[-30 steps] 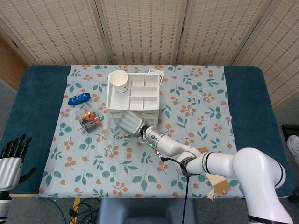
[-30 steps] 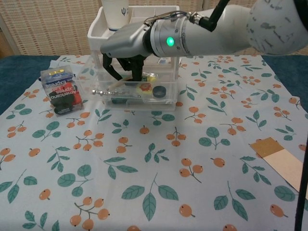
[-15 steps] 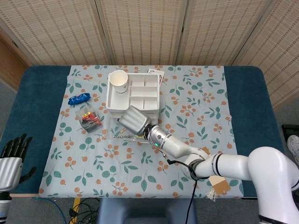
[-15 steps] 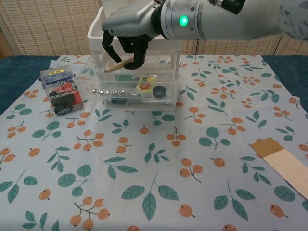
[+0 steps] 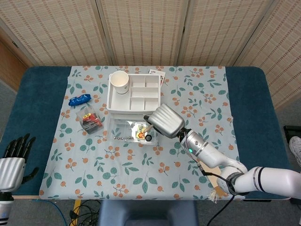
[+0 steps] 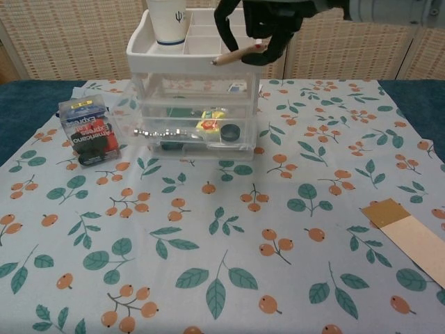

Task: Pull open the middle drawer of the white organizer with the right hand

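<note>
Two hands are to be accounted for. Nearest the robot, off the table's near left corner, the left hand point(image 5: 11, 160) has its fingers spread and holds nothing. Near the right front edge lies a brown card point(image 6: 407, 229) on the flowered cloth point(image 6: 222, 229).

Further in, one clear drawer point(image 5: 129, 132) stands pulled well out of the front of the white organizer point(image 5: 141, 94). It carries a bead chain point(image 6: 161, 131), a yellow item point(image 6: 208, 124) and a dark round piece point(image 6: 229, 132). Which tier it belongs to I cannot fix with certainty. The right hand point(image 6: 254, 21) hangs above the organizer's right front corner, clear of the drawer. Its fingers are curled round a wooden stick point(image 6: 236, 54) that looks like a pencil. A black-and-red packet point(image 6: 87, 132) sits just left of the organizer, a blue wrapper point(image 5: 80, 99) lies beyond it, and a paper cup point(image 5: 120, 82) stands in the top tray's rear left cell.

Risks, as judged:
- The stick is held shallowly near the fingertips and could drop into the tray or the open drawer.
- A hand occupied by the stick cannot hook a drawer front cleanly.
- A low pass could knock the cup or shove the light organizer.
- The drawer is far out and could tip free.

The head view alone shows the left hand and how far the drawer projects, but the back of the right hand hides its fingers there. The chest view alone shows the hold on the stick and the stacked tiers.
</note>
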`<state>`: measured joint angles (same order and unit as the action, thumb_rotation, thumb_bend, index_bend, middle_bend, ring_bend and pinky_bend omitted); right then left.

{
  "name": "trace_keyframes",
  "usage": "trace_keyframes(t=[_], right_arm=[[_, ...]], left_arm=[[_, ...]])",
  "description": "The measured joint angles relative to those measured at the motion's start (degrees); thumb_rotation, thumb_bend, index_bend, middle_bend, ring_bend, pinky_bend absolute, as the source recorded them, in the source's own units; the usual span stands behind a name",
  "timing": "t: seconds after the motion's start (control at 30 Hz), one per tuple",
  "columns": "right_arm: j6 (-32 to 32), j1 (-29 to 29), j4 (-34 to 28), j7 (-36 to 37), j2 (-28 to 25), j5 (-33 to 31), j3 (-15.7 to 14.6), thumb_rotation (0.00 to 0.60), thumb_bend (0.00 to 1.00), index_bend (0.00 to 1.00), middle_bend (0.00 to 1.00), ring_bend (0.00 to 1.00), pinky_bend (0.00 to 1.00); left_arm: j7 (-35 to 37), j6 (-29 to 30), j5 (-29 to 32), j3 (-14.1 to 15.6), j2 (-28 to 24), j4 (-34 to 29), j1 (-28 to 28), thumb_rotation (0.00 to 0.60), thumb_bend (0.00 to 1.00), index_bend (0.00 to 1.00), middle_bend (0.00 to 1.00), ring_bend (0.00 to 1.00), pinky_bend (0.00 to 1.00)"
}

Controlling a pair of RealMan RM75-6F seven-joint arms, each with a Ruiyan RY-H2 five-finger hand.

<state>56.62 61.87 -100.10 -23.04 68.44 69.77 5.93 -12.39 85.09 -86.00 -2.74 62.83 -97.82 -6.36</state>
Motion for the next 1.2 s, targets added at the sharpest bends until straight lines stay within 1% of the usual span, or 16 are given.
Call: trace_keyframes(t=[0.13, 0.27, 0.47, 0.57, 0.73, 0.9, 0.97, 1.07, 1.2], right_arm=[[2.5, -5.0, -0.9, 4.9, -1.7, 5.7, -3.5, 0.600, 0.43, 0.55, 1.00, 1.00, 1.00], [3.6, -8.7, 0.6, 9.1, -1.6, 10.7, -6.6, 0.600, 0.43, 0.55, 1.00, 1.00, 1.00], [4.4, -11.7, 6.3, 12.8, 2.5, 16.7, -9.2, 0.600, 0.43, 0.55, 1.00, 1.00, 1.00], [3.7, -12.5, 9.0, 13.1, 4.8, 18.1, -9.8, 0.600, 0.43, 0.55, 1.00, 1.00, 1.00], [1.6, -12.9, 13.1, 13.0, 8.9, 18.7, -9.7, 0.600, 0.43, 0.55, 1.00, 1.00, 1.00], [-1.1, -12.8, 17.5, 12.9, 13.0, 17.9, -8.7, 0.600, 0.43, 0.54, 1.00, 1.00, 1.00], [-2.3, -12.7, 19.1, 12.8, 14.4, 17.4, -8.1, 0.600, 0.43, 0.51, 1.00, 1.00, 1.00], [-4.0, -12.5, 21.0, 12.5, 16.0, 16.1, -7.2, 0.600, 0.43, 0.43, 1.00, 1.00, 1.00], [-5.9, -12.4, 21.7, 11.6, 16.8, 14.4, -6.4, 0.600, 0.43, 0.29, 0.99, 1.00, 1.00]], left_arm=[[-0.7, -0.4, -0.1, -0.2, 0.1, -0.5, -0.5, 0.600, 0.22, 0.03, 0.00, 0.00, 0.08], [-1.6, -0.8, -0.5, -0.3, 0.3, -1.1, -1.0, 0.600, 0.22, 0.03, 0.00, 0.00, 0.08], [-2.8, -1.2, -0.9, -0.2, 0.5, -2.2, -1.5, 0.600, 0.22, 0.03, 0.00, 0.00, 0.08], [-3.2, -1.2, -0.8, -0.1, 0.4, -2.4, -1.4, 0.600, 0.22, 0.03, 0.00, 0.00, 0.08], [-3.5, -1.1, -0.7, 0.0, 0.3, -2.7, -1.3, 0.600, 0.22, 0.03, 0.00, 0.00, 0.08], [-3.5, -1.1, -0.5, 0.1, 0.3, -2.6, -1.3, 0.600, 0.22, 0.03, 0.00, 0.00, 0.08], [-3.4, -1.2, -0.4, 0.1, 0.4, -2.5, -1.3, 0.600, 0.22, 0.03, 0.00, 0.00, 0.08], [-3.3, -1.3, -0.3, 0.2, 0.5, -2.4, -1.3, 0.600, 0.22, 0.03, 0.00, 0.00, 0.08], [-3.1, -1.4, -0.4, 0.3, 0.7, -2.1, -1.4, 0.600, 0.22, 0.03, 0.00, 0.00, 0.08]])
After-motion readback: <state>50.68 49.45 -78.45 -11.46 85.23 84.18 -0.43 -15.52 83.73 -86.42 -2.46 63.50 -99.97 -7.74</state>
